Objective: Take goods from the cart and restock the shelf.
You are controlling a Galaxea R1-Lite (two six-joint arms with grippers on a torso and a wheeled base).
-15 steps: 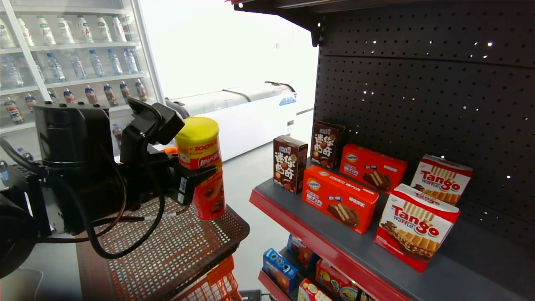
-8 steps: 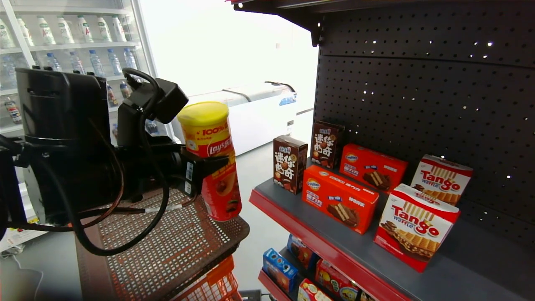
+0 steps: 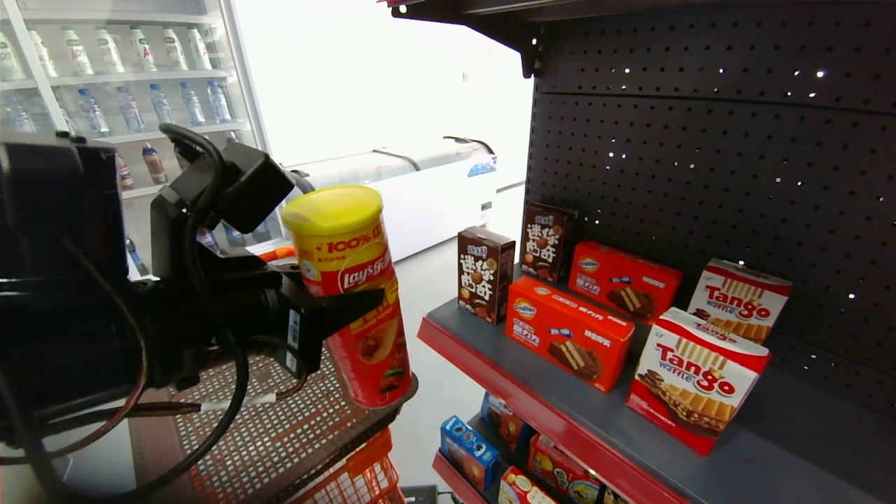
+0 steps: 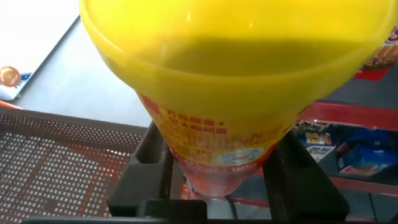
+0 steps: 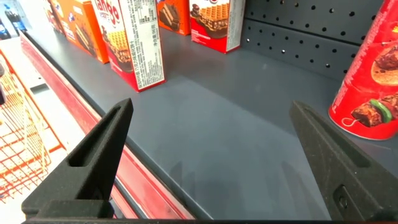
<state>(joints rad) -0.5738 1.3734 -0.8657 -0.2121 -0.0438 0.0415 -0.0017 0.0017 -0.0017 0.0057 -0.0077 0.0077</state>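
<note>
– That chip can?
– Yellow lid, yellow top band, red below.
– And the shelf?
– Grey deck, red front edge, black dotted pegboard. Orange boxes, brown boxes.
– The cart?
– Dark red, perforated.

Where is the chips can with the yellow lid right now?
Head view, left side: the chips can is held in the left gripper above the cart, just left of the shelf.

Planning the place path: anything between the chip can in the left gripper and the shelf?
Nothing visible in the gap: the chip can, held by the left gripper over the cart, faces the shelf across open aisle. A brown box and an orange box crowd the shelf's near end.
</note>
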